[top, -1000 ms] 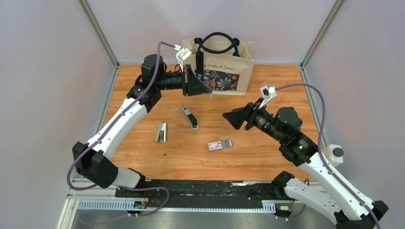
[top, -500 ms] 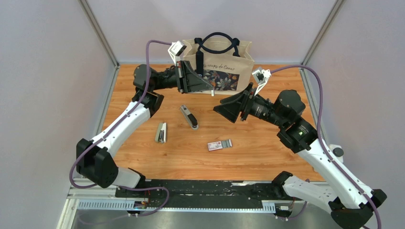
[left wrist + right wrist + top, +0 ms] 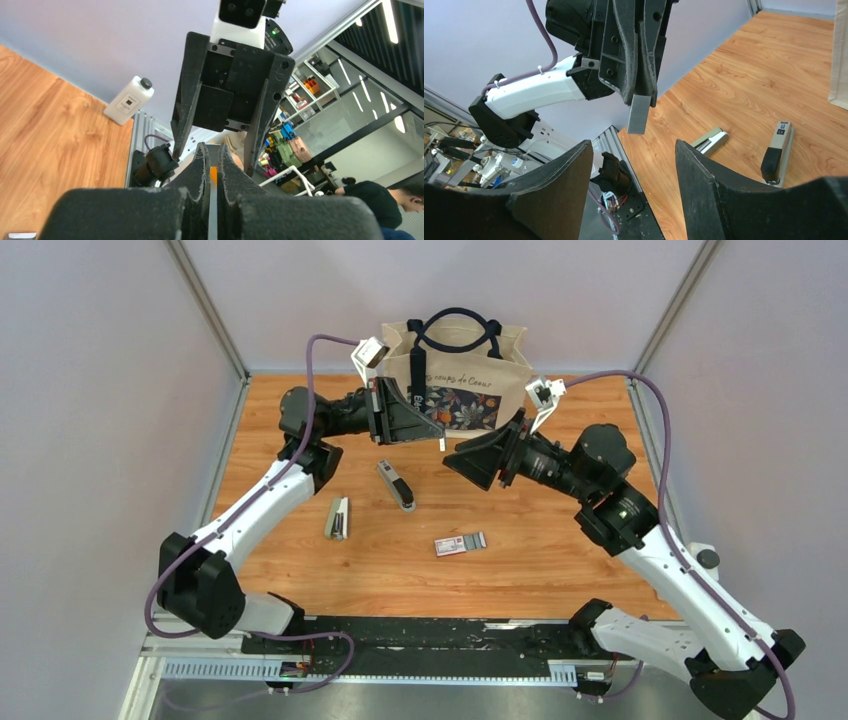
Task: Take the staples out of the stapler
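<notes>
My left gripper (image 3: pixel 440 432) is raised above the table in front of the tote bag. It is shut on a thin grey staple strip (image 3: pixel 639 114), which hangs out below its fingertips in the right wrist view. The strip also shows edge-on between the pads in the left wrist view (image 3: pixel 213 210). My right gripper (image 3: pixel 462 468) is open and empty. It faces the left gripper from the right, close to the strip but apart from it. A black stapler (image 3: pixel 396 485) and a silver-green stapler (image 3: pixel 338 518) lie on the wooden table below.
A beige tote bag (image 3: pixel 470 380) with dark handles stands at the back centre. A small staple box (image 3: pixel 460 544) lies at the front centre of the table. A white bottle (image 3: pixel 698 560) stands off the right edge.
My right gripper has moved up and to the left, closing in on the left gripper. The left gripper has shifted slightly left, still holding the strip.
</notes>
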Controlling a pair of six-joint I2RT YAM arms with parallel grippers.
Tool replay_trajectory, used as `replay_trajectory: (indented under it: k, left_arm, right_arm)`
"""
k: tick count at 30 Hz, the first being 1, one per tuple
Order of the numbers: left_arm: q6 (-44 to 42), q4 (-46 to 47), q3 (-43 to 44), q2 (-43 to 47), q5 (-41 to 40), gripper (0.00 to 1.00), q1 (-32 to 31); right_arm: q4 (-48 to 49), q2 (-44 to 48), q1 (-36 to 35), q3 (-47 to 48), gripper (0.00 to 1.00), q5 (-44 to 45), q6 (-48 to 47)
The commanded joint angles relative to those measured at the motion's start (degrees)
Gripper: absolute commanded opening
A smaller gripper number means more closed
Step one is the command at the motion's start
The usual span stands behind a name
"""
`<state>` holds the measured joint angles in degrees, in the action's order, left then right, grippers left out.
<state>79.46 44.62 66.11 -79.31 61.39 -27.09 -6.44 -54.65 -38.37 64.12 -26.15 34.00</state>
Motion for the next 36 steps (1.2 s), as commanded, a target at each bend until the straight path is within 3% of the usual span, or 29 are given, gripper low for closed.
replay_trajectory:
  k: [1, 9, 16, 21, 34, 36]
  left_arm:
    - [-0.3, 2.8, -1.0, 2.7, 0.1, 0.00, -0.6]
    - [-0.4, 3.2, -1.8, 3.1, 0.1, 0.00, -1.2]
    - [-0.6, 3.3, -1.9, 3.0, 0.0, 0.00, -1.3]
    - [-0.8, 3.3, -1.5, 2.9, -0.3, 0.00, -1.3]
    - [-2.6, 2.1, -1.9, 3.1, 0.5, 0.00, -1.3]
    - [-4.7, 0.5, -1.6, 3.4, 0.8, 0.08, -1.3]
  right_arm:
    - [5.6, -0.7, 0.2, 0.4, 0.63, -0.2, 2.6]
    - [8.3, -2.9, 0.2, 0.6, 0.58, -0.3, 3.8]
    - [9.1, -3.2, 0.2, -0.5, 0.45, -0.3, 4.5]
    - [9.3, -3.0, 0.3, -1.5, 0.43, -0.5, 4.8]
    - [6.7, -1.8, 0.3, -2.6, 0.14, 1.5, 3.6]
    - [4.2, -1.3, 0.2, -2.2, 0.11, 2.7, 2.1]
